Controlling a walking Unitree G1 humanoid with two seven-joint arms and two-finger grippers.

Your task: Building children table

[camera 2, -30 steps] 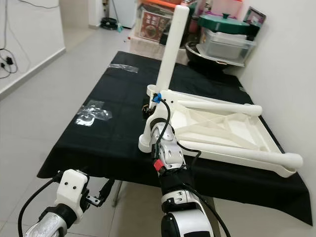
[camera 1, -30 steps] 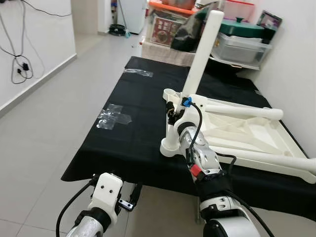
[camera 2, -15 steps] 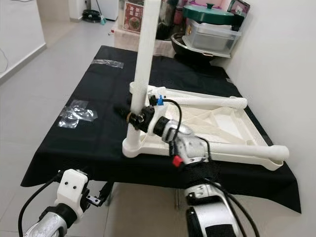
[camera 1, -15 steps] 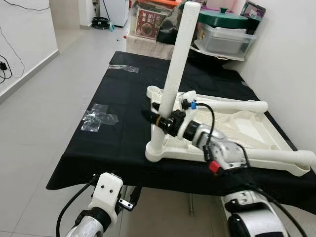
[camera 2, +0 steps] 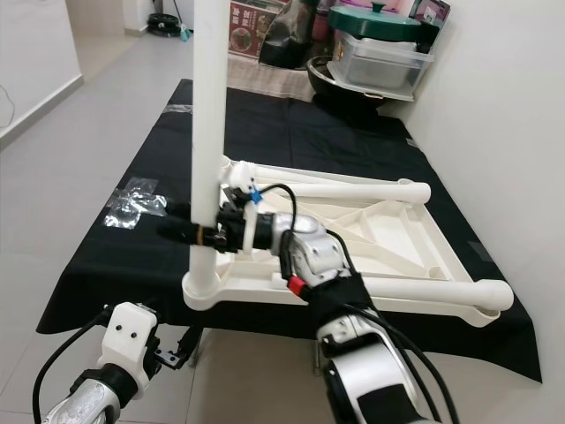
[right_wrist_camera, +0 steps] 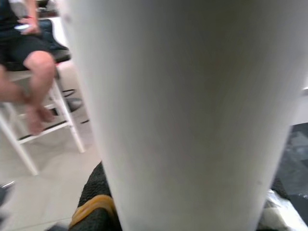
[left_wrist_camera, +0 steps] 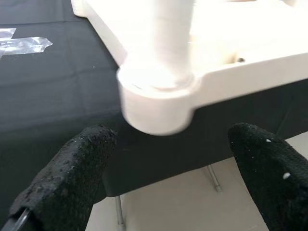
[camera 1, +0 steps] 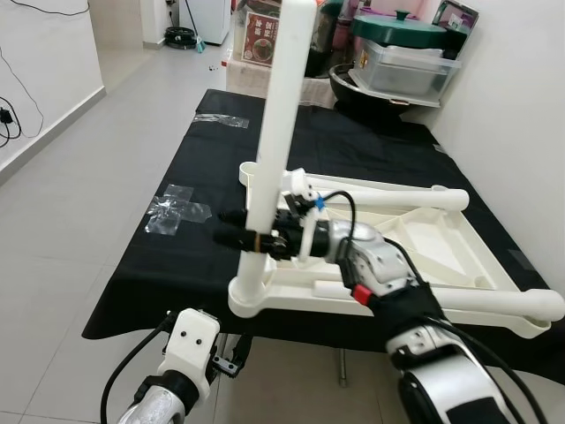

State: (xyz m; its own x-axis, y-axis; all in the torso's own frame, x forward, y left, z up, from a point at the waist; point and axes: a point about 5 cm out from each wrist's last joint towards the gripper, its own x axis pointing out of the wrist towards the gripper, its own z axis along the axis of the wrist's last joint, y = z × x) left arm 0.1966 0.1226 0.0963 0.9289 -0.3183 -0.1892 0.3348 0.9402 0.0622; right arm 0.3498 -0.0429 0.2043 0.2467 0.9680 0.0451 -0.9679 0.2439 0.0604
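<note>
The right gripper (camera 1: pixel 252 238) reached across from the robot's right and was clamped on the white table leg (camera 1: pixel 276 132), its black fingers closed around the tube low down, just above the corner socket. In the right wrist view that leg (right_wrist_camera: pixel 192 110) stood hard against the lens, with the black fingertips (right_wrist_camera: pixel 94 202) showing at either side of it.

The black-covered work table (camera 1: pixel 203 168) carried everything. On it lay the upturned white children's table top (camera 1: pixel 415 238), underside up, with its near corner at the front edge of the cloth. The held leg stood upright in the near-left corner socket (camera 1: pixel 252 296), rising well above the top. Two more white legs lay flat on the upturned top, one (camera 1: pixel 397 196) along its far side and one (camera 1: pixel 494 300) along its near side.

Storage boxes and a green-lidded pot (camera 1: pixel 406 28) stood beyond the table's far end. Clear tape (camera 1: pixel 177 205) was stuck on the cloth to the left.

The left gripper (left_wrist_camera: pixel 168 183) hung in front of the table's front edge, its fingers spread wide and holding nothing, looking down at the corner socket (left_wrist_camera: pixel 154 103).

A seated person's legs (right_wrist_camera: pixel 29 82) showed in the right wrist view.
</note>
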